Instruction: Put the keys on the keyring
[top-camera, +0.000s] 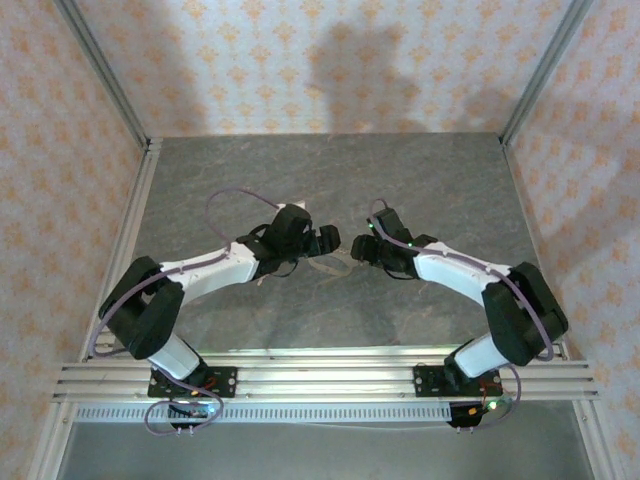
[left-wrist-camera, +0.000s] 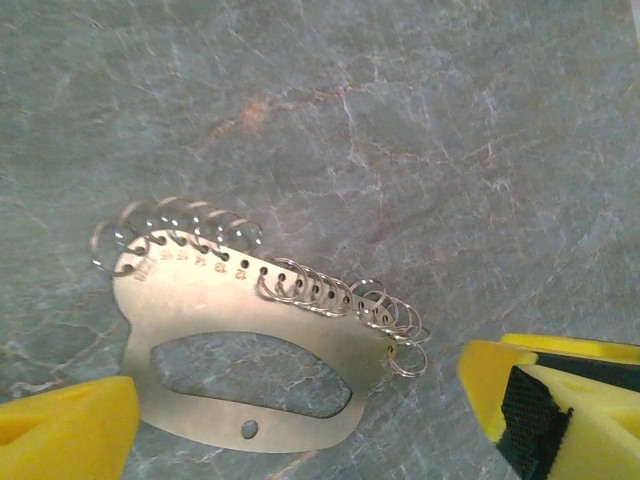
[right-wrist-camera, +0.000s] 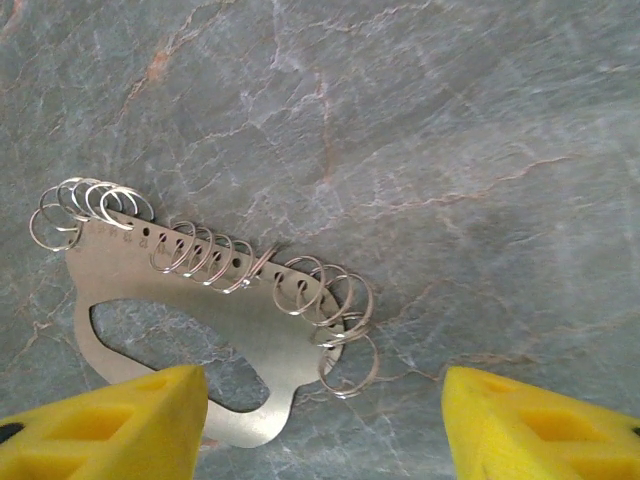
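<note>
Left tool (left-wrist-camera: 298, 400) wide, nothing in it. The keyring (left-wrist-camera: 200, 310) lies flat on the surface (left-wrist-camera: 400, 120) under it, in the gap between the fingers (left-wrist-camera: 70, 430). It's a flat metal plate with a slot, with a row of split rings (left-wrist-camera: 385, 310) through holes along one edge.

Right tool (right-wrist-camera: 322, 390) also spread and holding nothing. From its camera I see the plate ahead of the gap, off toward one finger (right-wrist-camera: 120, 425), its near edge hidden behind that tip. Contact there - can't tell. From above, both tools face each other, close together.
</note>
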